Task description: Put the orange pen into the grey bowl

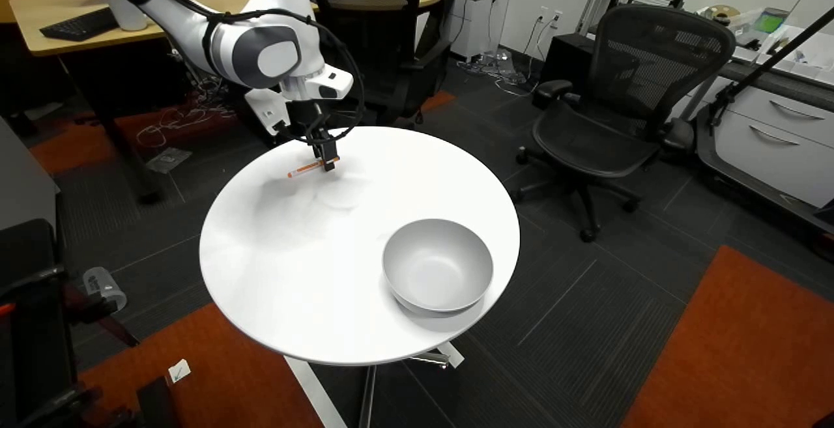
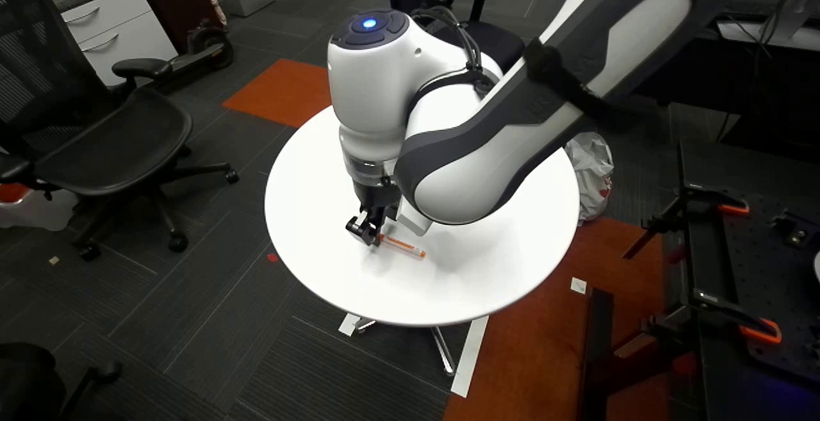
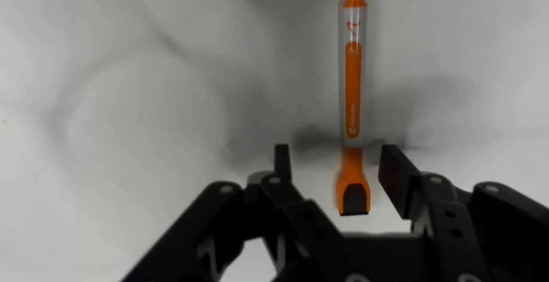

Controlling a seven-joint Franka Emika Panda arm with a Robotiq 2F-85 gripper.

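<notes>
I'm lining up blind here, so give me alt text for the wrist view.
The open claw straddles the dark-tipped end of the orange pen, gaps showing on both sides. The pen's other end points toward the picture's top, across a pale tabletop.

Your arm is glossy white with dark grey panels, and a blue light glows on its dark round cap. A black cable loops along it, under black straps. Your gripper is black, round grey screws dotting its left and right fingers.
</notes>
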